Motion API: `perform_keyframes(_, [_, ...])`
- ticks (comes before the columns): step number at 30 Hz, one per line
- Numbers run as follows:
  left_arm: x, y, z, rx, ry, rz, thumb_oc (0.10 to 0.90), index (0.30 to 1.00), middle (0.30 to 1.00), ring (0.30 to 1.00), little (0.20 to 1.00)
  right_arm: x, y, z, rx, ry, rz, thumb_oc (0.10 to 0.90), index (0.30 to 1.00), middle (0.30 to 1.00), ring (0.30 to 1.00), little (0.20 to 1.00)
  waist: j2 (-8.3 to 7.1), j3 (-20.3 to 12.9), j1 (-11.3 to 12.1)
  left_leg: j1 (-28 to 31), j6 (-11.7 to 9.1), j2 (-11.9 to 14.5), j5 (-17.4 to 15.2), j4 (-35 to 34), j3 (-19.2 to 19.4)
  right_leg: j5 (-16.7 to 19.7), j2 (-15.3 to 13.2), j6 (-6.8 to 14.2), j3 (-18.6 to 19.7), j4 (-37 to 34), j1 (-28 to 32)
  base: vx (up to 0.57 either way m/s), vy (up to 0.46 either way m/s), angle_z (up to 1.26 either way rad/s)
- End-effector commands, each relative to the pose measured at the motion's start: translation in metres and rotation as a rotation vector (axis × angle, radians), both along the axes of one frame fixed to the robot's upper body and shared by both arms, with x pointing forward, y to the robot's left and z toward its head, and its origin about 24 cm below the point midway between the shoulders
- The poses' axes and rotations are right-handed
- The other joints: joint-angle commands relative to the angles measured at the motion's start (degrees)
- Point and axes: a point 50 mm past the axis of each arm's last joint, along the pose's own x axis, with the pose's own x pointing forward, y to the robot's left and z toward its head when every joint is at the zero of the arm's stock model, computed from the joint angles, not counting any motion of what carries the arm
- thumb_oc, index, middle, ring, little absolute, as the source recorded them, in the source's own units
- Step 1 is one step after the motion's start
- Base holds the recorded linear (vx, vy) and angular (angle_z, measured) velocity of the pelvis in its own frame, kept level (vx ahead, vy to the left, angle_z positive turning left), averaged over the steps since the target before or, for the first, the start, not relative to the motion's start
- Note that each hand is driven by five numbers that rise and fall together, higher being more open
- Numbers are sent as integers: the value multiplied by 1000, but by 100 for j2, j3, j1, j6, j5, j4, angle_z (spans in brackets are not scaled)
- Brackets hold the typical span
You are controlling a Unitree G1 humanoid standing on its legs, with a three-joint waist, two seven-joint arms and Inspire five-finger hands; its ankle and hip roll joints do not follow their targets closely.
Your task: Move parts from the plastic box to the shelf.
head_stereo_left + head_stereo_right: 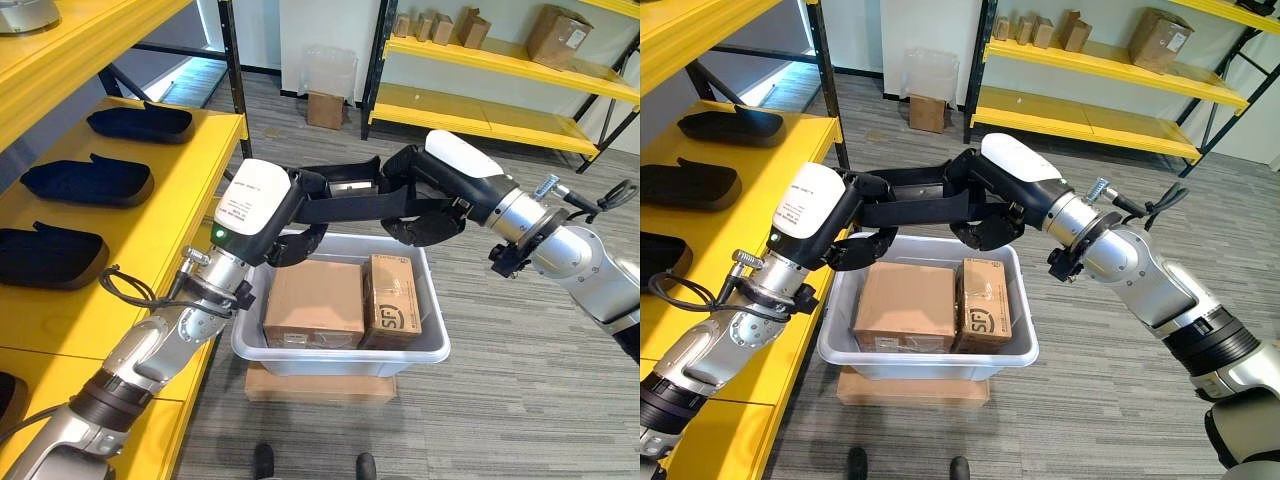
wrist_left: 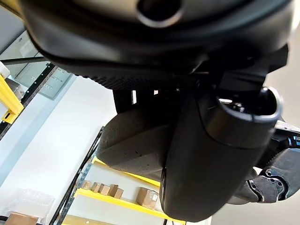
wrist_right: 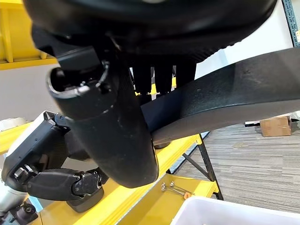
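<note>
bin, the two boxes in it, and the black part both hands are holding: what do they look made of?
Plastic box: pale grey moulded plastic, smooth, slightly glossy rim.
Two boxes: brown corrugated cardboard, matte, taped seams.
Black part, held between the left hand and right hand: matte black, faintly textured surface in the right wrist view; probably moulded plastic or foam, hard to say which.

Small brown boxes [image 1: 436,27] on far rack [image 1: 500,70]

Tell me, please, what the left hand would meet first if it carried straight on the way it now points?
Most likely the right hand. The left hand points across the box toward it, both gripping the same black part from opposite ends. Depth is hard to judge, so the part itself lies in that line first.
</note>
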Motion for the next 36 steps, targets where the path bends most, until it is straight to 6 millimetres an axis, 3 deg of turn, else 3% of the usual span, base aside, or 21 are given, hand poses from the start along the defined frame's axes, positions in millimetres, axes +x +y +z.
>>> perform_keyframes(1, [4, -9, 22, -55, -111, -61, 400, 300, 300, 300, 300, -7, 8, 68, 191, -259, 65, 400, 300, 300, 300, 300, 45, -893, -52, -50, -278, 611, -191, -68, -38, -644, -398, 471, -175, 84, 396, 0, 0, 0])
perform_keyframes(6, [3, -6, 22, -58, -108, -51, 400, 300, 300, 300, 300, -7, 6, 68, 195, -262, 56, 400, 300, 300, 300, 300, 50, -886, -57, -33, -269, 610, -201, -68, -29, -645, -406, 467, -170, 93, 392, 0, 0, 0])
perform_keyframes(7, [3, -6, 22, -58, -106, -50, 400, 300, 300, 300, 300, -7, 5, 68, 200, -260, 57, 510, 454, 454, 454, 454, 54, -883, -59, -28, -266, 610, -203, -68, -27, -645, -408, 467, -165, 93, 395, 0, 0, 0])
perform_keyframes(8, [3, -6, 21, -59, -104, -47, 400, 300, 300, 300, 300, -7, 5, 67, 205, -258, 56, 900, 1000, 1000, 1000, 1000, 55, -880, -58, -23, -261, 608, -205, -68, -24, -647, -409, 466, -165, 96, 397, 0, 0, 0])
perform_keyframes(15, [0, 3, 16, -62, -78, -17, 400, 300, 300, 300, 300, -11, -7, 60, 301, -227, 44, 900, 1000, 1000, 1000, 1000, 81, -881, -70, -19, -245, 596, -215, -68, -14, -653, -414, 473, -149, 83, 391, 3, 3, -6])
perform_keyframes(24, [-10, 36, 2, -106, -5, 92, 400, 300, 300, 300, 300, -37, -48, 35, 485, -213, -45, 900, 1000, 1000, 1000, 1000, 209, -839, -137, -45, -223, 583, -169, -68, 5, -645, -418, 466, -147, 117, 336, 10, -2, -1])
perform_keyframes(36, [-24, 48, -9, -163, 39, 133, 400, 300, 300, 300, 300, -62, -75, 6, 624, -164, -114, 900, 1000, 1000, 1000, 1000, 328, -844, -252, 10, -230, 585, -243, -68, 60, -714, -419, 457, -88, 117, 341, 10, -3, 0])
